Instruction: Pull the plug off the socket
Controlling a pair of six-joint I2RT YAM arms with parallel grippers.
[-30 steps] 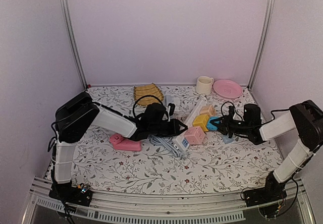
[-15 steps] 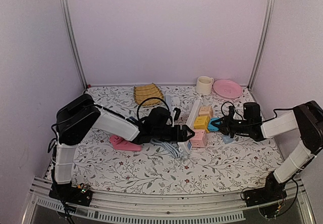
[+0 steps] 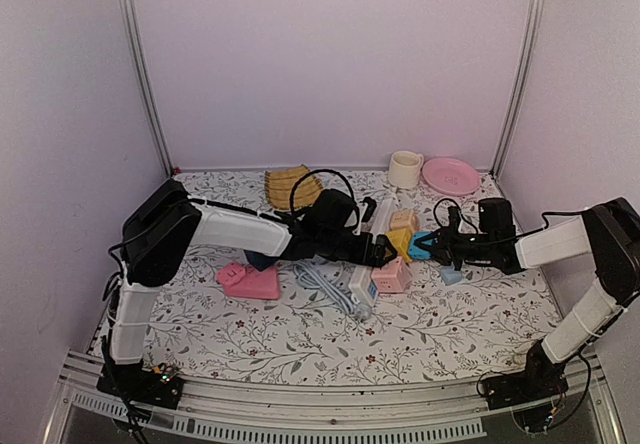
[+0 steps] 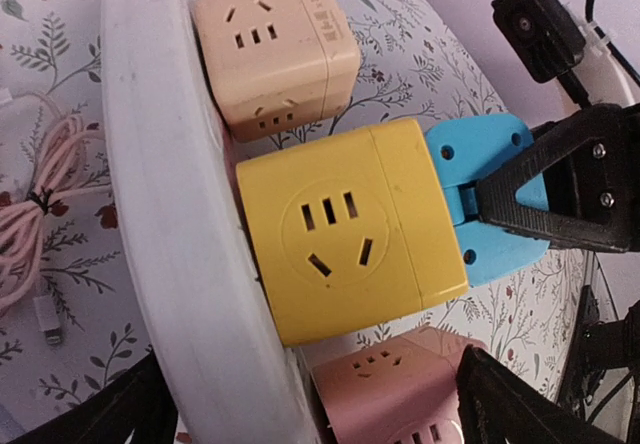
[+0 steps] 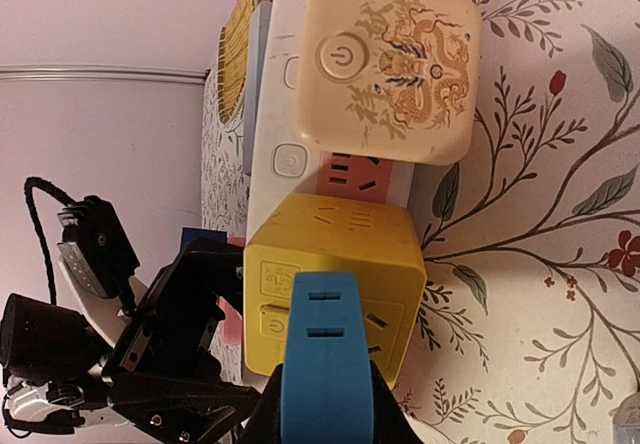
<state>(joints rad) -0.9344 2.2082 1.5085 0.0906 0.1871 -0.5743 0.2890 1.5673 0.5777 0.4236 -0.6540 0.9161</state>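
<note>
The socket [image 3: 377,226], a long white power strip, lies slanted mid-table and also shows in the left wrist view [image 4: 165,214]. Three cube plugs sit along it: cream [image 3: 406,220], yellow [image 3: 399,240] and pink [image 3: 391,276]. My left gripper [image 3: 380,252] is open; its dark fingers [image 4: 520,404] straddle the strip and the pink cube [image 4: 400,394]. My right gripper [image 3: 420,246] is nearly shut, holding a blue piece against the yellow cube's [image 5: 335,254] outer side. The yellow cube [image 4: 350,229] lies between both grippers.
A pink object [image 3: 250,282] lies at the left. A bundled cable [image 3: 325,289] lies beside the strip's near end. At the back stand a cream cup [image 3: 405,168], a pink plate [image 3: 450,175] and a yellow woven mat [image 3: 290,184].
My left gripper has opened wide and moved a little to the right. The right gripper has hardly moved.
</note>
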